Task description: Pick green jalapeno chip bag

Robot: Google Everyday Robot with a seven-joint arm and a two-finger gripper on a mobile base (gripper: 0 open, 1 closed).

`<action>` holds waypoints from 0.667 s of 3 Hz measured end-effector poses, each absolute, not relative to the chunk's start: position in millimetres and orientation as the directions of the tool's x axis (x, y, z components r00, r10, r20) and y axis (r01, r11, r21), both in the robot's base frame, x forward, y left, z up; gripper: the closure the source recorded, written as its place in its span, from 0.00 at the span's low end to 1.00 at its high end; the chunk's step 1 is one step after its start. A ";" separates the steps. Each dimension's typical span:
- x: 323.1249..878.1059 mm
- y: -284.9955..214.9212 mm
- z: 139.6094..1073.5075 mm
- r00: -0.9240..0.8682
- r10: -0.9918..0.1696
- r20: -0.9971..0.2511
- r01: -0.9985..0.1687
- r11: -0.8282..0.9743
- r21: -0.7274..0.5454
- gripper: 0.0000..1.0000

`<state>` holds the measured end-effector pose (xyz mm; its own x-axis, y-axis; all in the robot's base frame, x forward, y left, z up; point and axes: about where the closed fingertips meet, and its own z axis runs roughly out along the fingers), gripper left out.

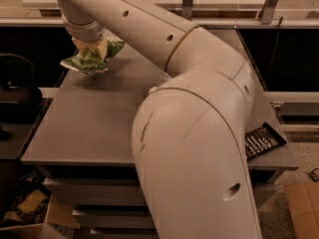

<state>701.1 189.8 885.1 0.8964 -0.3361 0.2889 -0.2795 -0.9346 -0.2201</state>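
Note:
The green jalapeno chip bag (91,59) hangs crumpled at the far left of the grey table (94,123), lifted a little above its surface. My gripper (90,46) reaches down from the upper left and is shut on the bag's top, with its pale fingers (101,47) pinching the foil. The bag's left end droops toward the table edge. My big white arm crosses the middle of the view and hides much of the table's right half.
A small black wrapper with white print (263,139) lies at the table's front right edge. A white rail runs along the back. A dark chair (17,91) stands at the left. Cardboard boxes (303,208) sit on the floor.

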 end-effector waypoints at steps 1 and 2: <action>702.5 186.2 911.9 0.882 -0.345 0.319 -0.273 -0.929 -0.250 1.00; 700.9 185.9 929.2 0.880 -0.348 0.324 -0.265 -0.925 -0.273 1.00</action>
